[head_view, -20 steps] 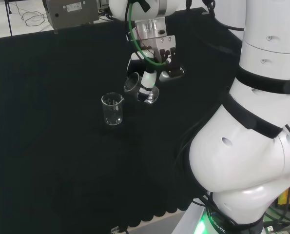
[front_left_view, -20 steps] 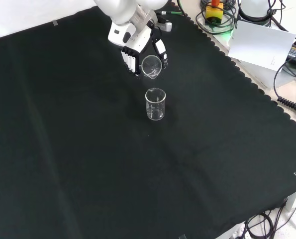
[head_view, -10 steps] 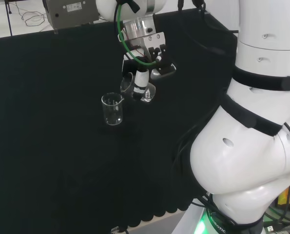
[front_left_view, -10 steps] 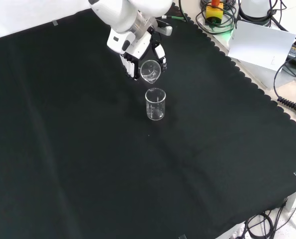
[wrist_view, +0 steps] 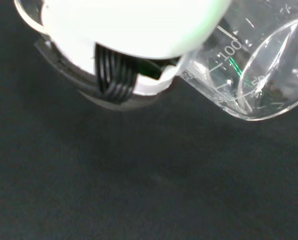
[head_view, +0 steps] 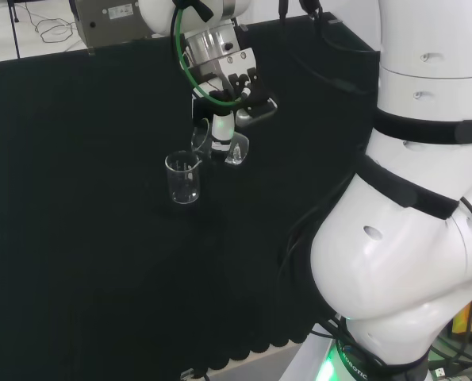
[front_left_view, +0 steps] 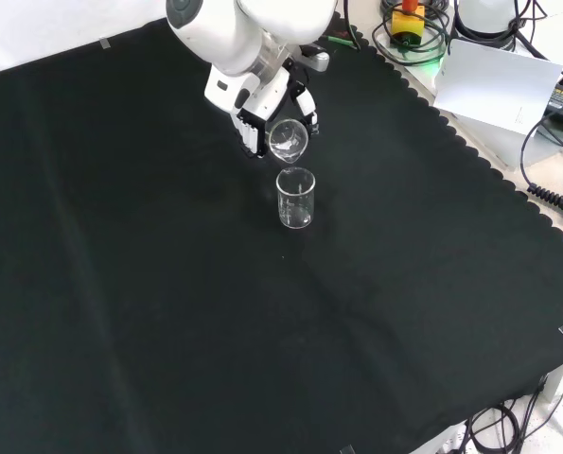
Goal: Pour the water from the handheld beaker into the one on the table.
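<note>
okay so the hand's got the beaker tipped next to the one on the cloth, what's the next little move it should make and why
Probably a short shift that brings the held beaker a bit more over the standing beaker, then more tilt. The hand has it tipped, its mouth just beside and above the other's rim in the head view, and no stream shows between them yet.

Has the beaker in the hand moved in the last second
Yes. In the head view the held beaker has shifted left, closing on the standing beaker, which has stayed put. The hand has tilted it further towards that beaker.
</note>
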Tool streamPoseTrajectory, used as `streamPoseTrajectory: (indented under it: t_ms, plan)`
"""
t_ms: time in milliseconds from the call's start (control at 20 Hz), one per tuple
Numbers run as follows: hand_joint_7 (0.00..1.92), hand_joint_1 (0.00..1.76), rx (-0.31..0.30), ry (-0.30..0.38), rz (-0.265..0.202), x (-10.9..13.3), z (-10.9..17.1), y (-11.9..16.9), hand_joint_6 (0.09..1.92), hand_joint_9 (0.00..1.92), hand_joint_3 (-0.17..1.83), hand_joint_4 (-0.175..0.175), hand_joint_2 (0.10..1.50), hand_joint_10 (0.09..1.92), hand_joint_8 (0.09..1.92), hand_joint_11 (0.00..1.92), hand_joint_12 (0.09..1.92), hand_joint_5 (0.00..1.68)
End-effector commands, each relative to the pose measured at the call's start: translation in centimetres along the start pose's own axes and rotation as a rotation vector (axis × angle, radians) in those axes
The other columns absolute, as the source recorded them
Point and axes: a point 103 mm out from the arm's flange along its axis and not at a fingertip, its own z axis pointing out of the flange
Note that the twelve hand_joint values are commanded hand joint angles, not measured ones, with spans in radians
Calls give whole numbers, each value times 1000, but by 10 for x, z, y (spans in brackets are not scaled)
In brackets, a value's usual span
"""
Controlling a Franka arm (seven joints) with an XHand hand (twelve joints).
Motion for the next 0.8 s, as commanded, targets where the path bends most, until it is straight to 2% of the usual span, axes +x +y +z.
streamPoseTrajectory:
  t_ms: [50,450,800]
  plan:
    - [1164,1296,37,-47,21,8,-5,-1,1007,1504,833,-175,628,889,992,1096,850,1107]
    - [1164,1296,57,-96,46,18,-12,0,1010,1505,839,-175,626,894,996,1095,853,1106]
    - [1165,1296,100,-125,78,21,-12,3,1014,1508,847,-175,621,900,999,1096,858,1107]
